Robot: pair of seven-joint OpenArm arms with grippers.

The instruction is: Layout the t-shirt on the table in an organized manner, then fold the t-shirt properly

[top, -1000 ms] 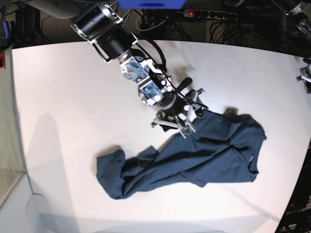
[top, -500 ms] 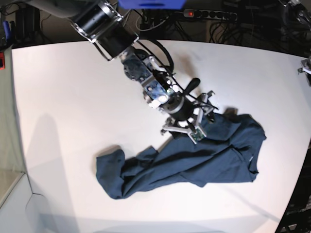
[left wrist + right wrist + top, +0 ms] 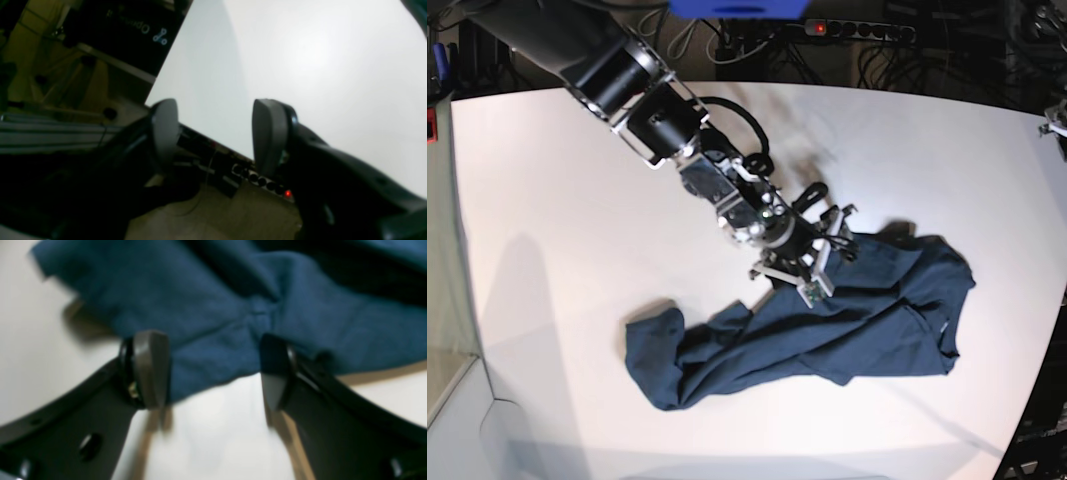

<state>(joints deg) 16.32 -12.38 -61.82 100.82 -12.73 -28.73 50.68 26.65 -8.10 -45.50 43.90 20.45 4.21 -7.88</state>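
The dark navy t-shirt lies crumpled and elongated on the white surface. My right gripper is released, straddling its edge. My left gripper is released, empty.

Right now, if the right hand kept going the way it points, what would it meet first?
The shirt: the right hand is open, its fingers straddling the near edge of the cloth on the table. Depth is unclear, but it looks very close.

R gripper dropped lower onto t-shirt edge, arm swung left.
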